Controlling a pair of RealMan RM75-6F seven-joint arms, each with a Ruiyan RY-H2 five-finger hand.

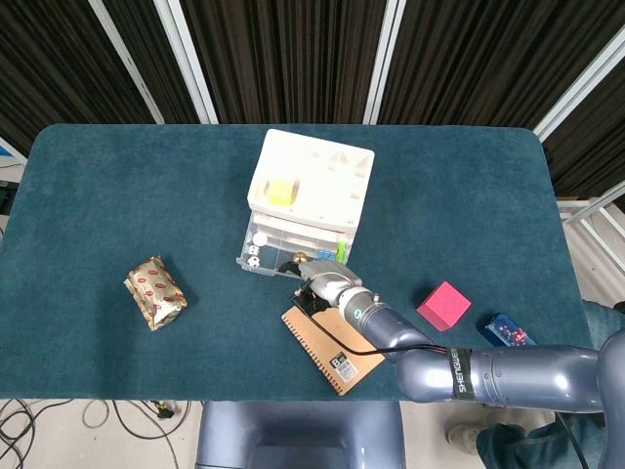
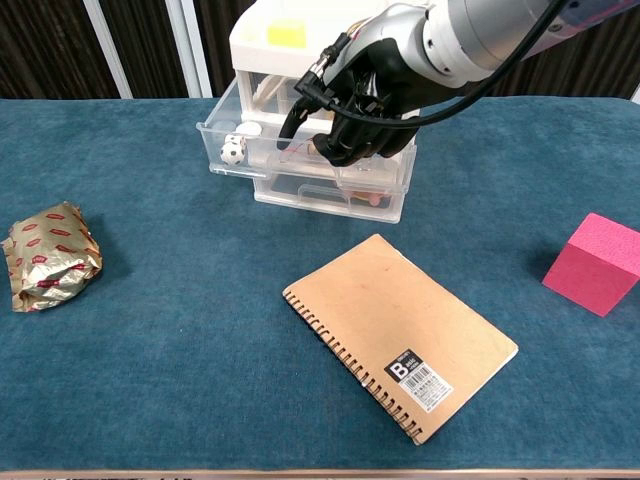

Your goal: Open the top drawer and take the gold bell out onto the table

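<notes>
The white drawer unit point(image 1: 311, 181) stands mid-table with its clear top drawer point(image 2: 222, 135) pulled out toward me. A small gold and dark shape, likely the gold bell point(image 1: 290, 264), shows in the drawer in the head view, just left of my right hand point(image 1: 319, 281). In the chest view the right hand point(image 2: 362, 95) hangs over the drawer's front right part, its fingers point(image 2: 296, 110) curling down into it and hiding the bell. Whether it holds anything is unclear. The left hand is out of sight.
A small black-and-white ball point(image 2: 232, 150) lies in the drawer's left corner. A brown spiral notebook point(image 2: 400, 330) lies in front of the unit. A pink block point(image 2: 598, 262) and a blue item point(image 1: 508, 330) sit to the right, a gold foil packet point(image 2: 48, 255) to the left.
</notes>
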